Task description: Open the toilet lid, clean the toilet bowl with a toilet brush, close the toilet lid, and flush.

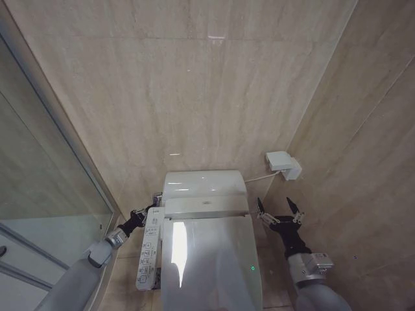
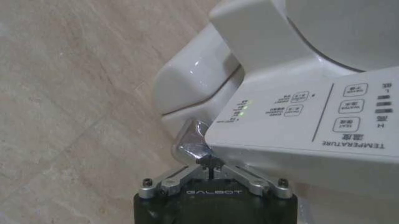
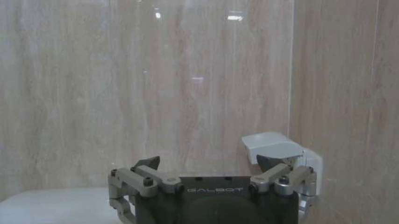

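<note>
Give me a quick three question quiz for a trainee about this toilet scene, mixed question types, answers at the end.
1. True or false: the toilet lid is closed.
2. Which gripper has its fingers spread wide beside the toilet? A) left gripper B) right gripper
3. Fill in: the left gripper's fingertips meet at the silvery ____ under the control panel.

Key: 1 true; 2 B; 3 lever.

L gripper [image 2: 210, 164] low at left, fingers pinched together; R gripper [image 1: 280, 208] raised at right, fingers spread wide.
</note>
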`<state>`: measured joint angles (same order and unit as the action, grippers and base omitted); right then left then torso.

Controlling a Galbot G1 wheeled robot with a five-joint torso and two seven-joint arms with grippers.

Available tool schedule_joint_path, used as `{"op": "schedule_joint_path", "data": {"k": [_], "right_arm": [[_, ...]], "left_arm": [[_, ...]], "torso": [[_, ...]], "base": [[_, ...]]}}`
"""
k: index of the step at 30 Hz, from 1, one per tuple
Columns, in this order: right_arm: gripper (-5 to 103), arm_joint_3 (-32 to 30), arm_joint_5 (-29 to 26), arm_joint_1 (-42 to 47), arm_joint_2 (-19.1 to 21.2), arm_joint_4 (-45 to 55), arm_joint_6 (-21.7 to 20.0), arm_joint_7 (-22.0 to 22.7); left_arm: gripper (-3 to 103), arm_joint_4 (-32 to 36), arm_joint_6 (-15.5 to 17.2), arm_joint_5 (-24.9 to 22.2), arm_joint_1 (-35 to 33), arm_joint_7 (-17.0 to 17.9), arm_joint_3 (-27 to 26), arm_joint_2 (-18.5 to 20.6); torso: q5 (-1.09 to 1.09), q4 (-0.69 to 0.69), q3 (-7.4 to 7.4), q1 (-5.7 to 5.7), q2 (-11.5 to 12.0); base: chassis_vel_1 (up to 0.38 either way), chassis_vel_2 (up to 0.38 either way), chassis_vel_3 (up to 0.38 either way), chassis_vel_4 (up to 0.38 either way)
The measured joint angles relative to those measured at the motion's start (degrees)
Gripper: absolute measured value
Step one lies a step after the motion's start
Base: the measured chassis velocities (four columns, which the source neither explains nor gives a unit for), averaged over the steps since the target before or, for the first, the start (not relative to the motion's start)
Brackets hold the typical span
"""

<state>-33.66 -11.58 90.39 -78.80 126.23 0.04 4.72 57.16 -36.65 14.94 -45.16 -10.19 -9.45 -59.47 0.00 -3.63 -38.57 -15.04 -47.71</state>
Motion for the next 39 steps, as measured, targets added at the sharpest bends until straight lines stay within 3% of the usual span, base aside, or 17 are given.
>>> {"op": "schedule_joint_path", "data": {"k": [6,18,39], "right_arm": [[100,0.0,0.0,0.0,0.0,0.0,0.0,0.0],[100,0.0,0.0,0.0,0.0,0.0,0.0,0.0],[100,0.0,0.0,0.0,0.0,0.0,0.0,0.0]], "left_arm": [[0,0.0,0.0,0.0,0.2,-0.1,0.0,0.2],[0,-0.6,0.2,-0.1,0.6,-0.5,-0.1,-0.4],[0,-0.9,0.2,0.0,0.7,-1.0,-0.2,-0.7]], "torso": [[-0.01,-0.05,0.0,0.0,0.0],[0.02,0.01,0.0,0.0,0.0],[0.01,-0.02,0.01,0.01,0.0]], "base": [[0.0,0.0,0.0,0.0],[0.0,0.0,0.0,0.0],[0.0,0.0,0.0,0.0]]}}
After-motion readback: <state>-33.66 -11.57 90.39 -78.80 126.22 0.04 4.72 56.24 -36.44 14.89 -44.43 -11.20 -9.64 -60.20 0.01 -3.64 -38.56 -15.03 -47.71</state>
